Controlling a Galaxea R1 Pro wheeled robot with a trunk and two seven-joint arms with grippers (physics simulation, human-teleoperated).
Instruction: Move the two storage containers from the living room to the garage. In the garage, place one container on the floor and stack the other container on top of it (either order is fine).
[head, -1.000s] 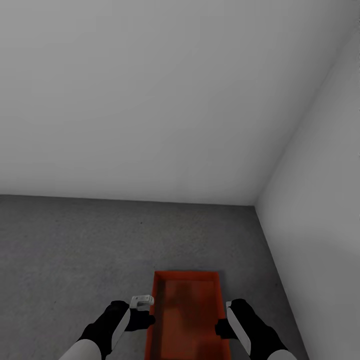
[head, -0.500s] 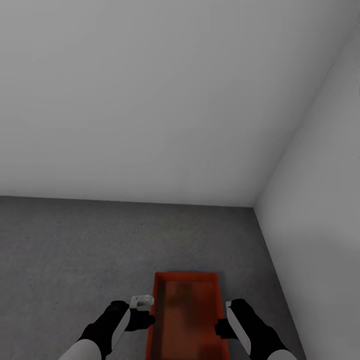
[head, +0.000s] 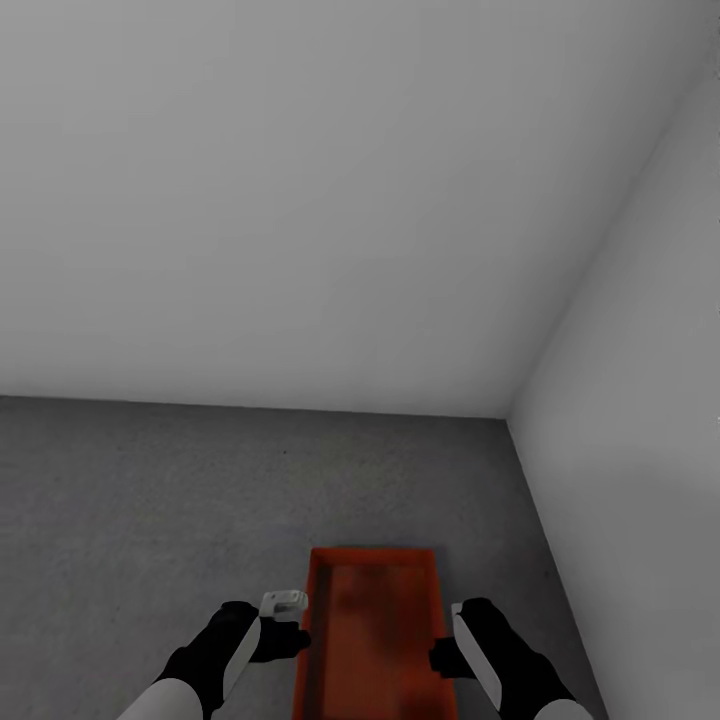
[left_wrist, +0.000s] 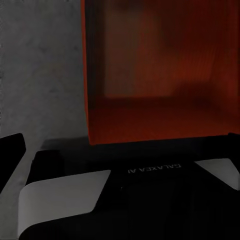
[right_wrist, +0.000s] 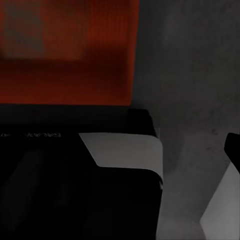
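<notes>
One red-orange storage container (head: 375, 640) with no lid sits between my two hands at the bottom of the head view, long axis pointing away from me, over the dark grey concrete floor (head: 150, 500) of the garage. My left gripper (head: 290, 625) is open beside its left long wall and my right gripper (head: 447, 655) is open beside its right long wall. The left wrist view looks along that gripper's pale pads (left_wrist: 65, 195) at the container (left_wrist: 160, 75). In the right wrist view a pad (right_wrist: 125, 150) stands clear of the container's (right_wrist: 65, 50) edge, with floor beside it.
A plain pale grey-white wall (head: 300, 200) stands straight ahead and a second wall (head: 640, 400) closes the right side; they meet in a corner just beyond the container. Bare concrete stretches to the left of the container.
The whole head view has slid down and a little left, so the camera moved. The container's far edge sits slightly lower in view; both arms keep their places.
</notes>
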